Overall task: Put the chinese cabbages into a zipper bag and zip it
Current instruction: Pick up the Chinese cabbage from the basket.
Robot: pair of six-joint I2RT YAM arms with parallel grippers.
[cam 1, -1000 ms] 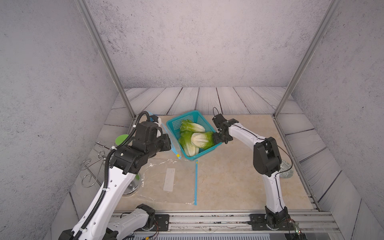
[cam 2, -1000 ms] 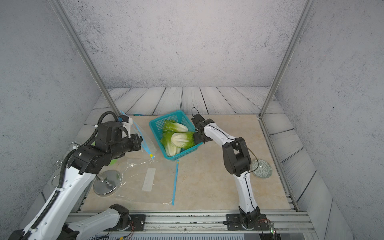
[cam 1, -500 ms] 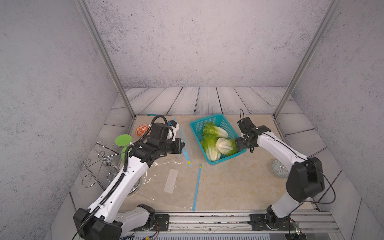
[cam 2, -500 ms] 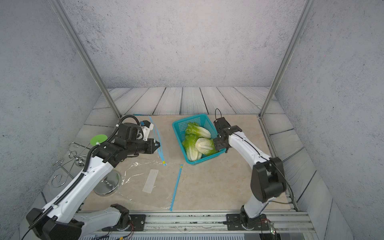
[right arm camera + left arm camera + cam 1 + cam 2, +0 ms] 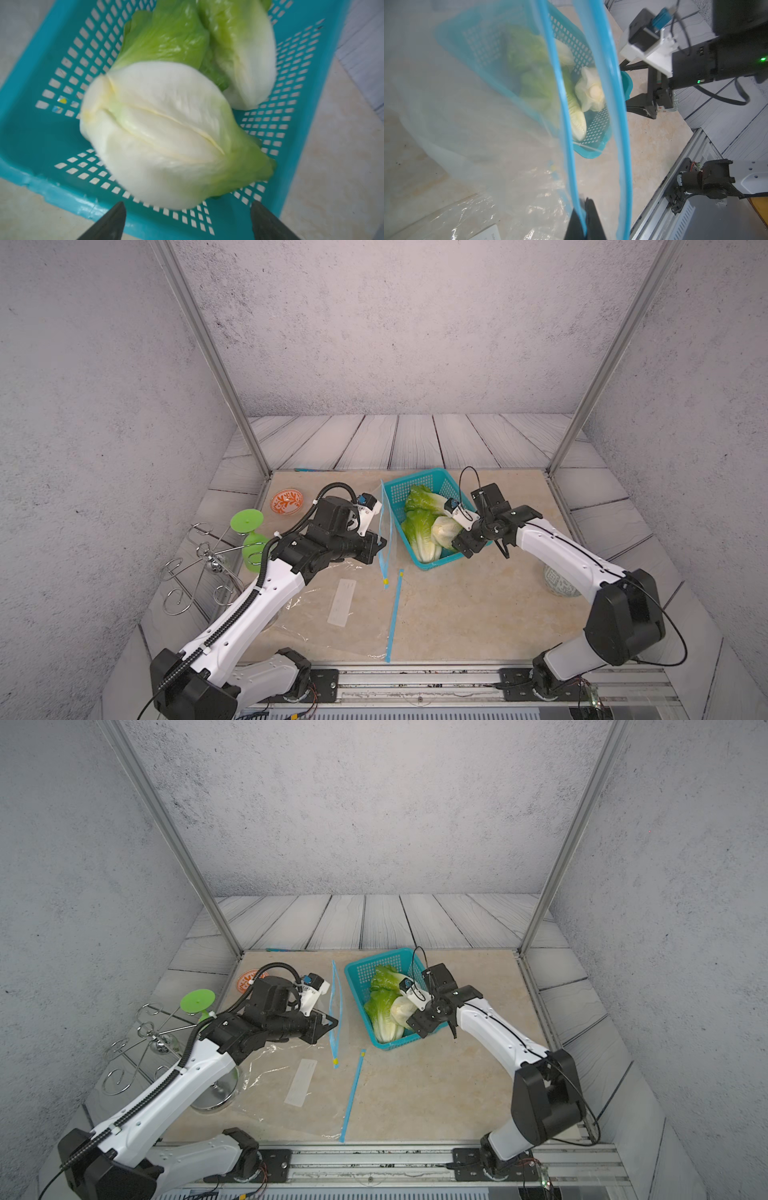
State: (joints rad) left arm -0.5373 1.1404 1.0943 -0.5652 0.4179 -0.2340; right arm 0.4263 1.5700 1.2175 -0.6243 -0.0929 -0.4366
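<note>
The left gripper (image 5: 380,545) has its fingers pressed together on the blue zip strip (image 5: 384,526) of the zipper bag (image 5: 332,614). In the left wrist view the two dark fingertips (image 5: 595,226) pinch this strip with no gap between them. The pinched strip is lifted off the table and runs away from the fingers on both sides. The second strip (image 5: 395,614) is also up off the table, just beside the pinched one, so the mouth of the bag stands open. The clear body of the bag lies wrinkled on the table behind these fingers, partly under the arm.

The three chinese cabbages (image 5: 419,533) are all in the teal basket (image 5: 415,483), which stands just beyond the lifted strips, in front of the left fingers. None of them is in the bag.

The right gripper (image 5: 467,545) is at the near corner of the basket, and its fingers stand wide apart. In the right wrist view the two fingertips (image 5: 113,224) are over the basket rim. The white base of the nearest cabbage (image 5: 158,135) lies directly ahead of the gap between them, and I see no contact. A second cabbage (image 5: 245,62) lies farther ahead, to one side.

To the left of the left fingers, well apart from them, are a green goblet (image 5: 249,531), a wire rack (image 5: 199,568) and an orange patterned bowl (image 5: 286,502).
</note>
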